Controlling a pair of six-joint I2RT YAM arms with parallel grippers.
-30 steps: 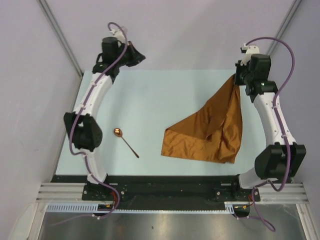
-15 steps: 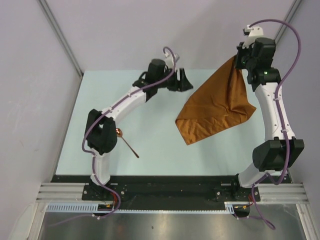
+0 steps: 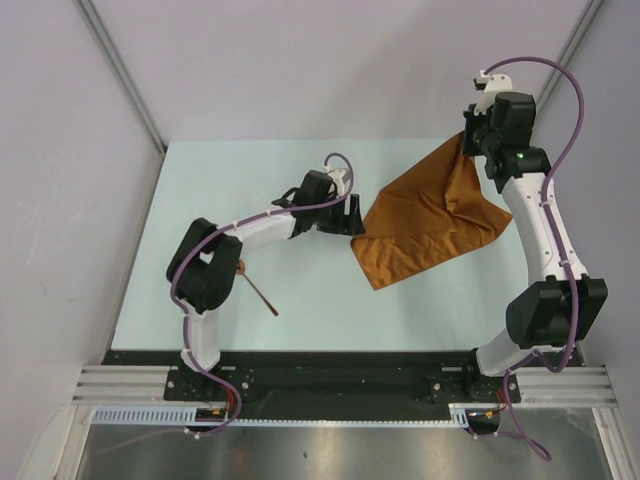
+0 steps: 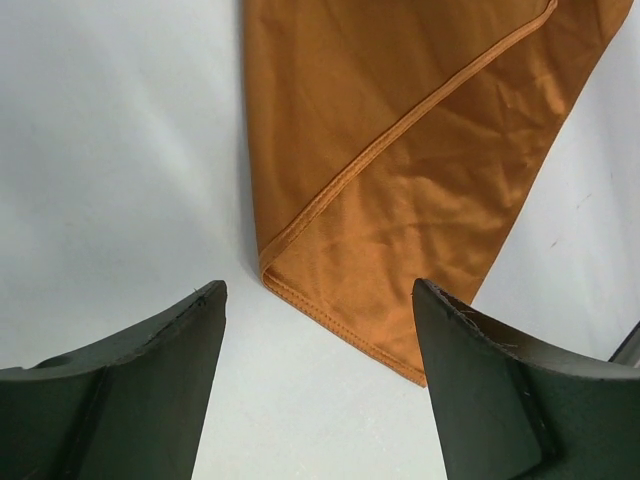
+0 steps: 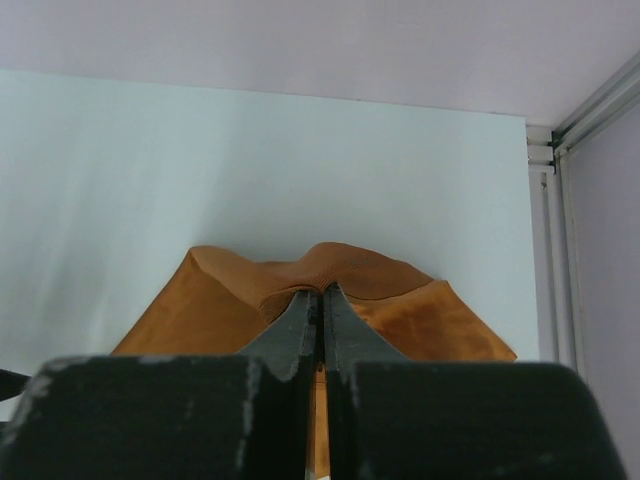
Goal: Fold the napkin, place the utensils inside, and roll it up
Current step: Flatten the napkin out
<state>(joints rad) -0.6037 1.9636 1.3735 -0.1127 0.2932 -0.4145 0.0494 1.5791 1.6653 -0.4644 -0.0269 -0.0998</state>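
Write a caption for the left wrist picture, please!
Open left gripper hovers over a corner of the orange napkin on the pale table.

Hemmed, faintly glossy cloth napkin [image 4: 400, 170]

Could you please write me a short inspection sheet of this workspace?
Surface: pale blue table, flat.
Job's things: napkin, one corner lifted, rest trailing on the table; spoon lying apart by the left arm.
Clutter: nothing seen.
Grippers: left gripper open, at a lower napkin corner; right gripper shut on the raised corner.
Cables: purple cables loop along both arms.
Surroundings: plain walls; metal rail at the near edge.
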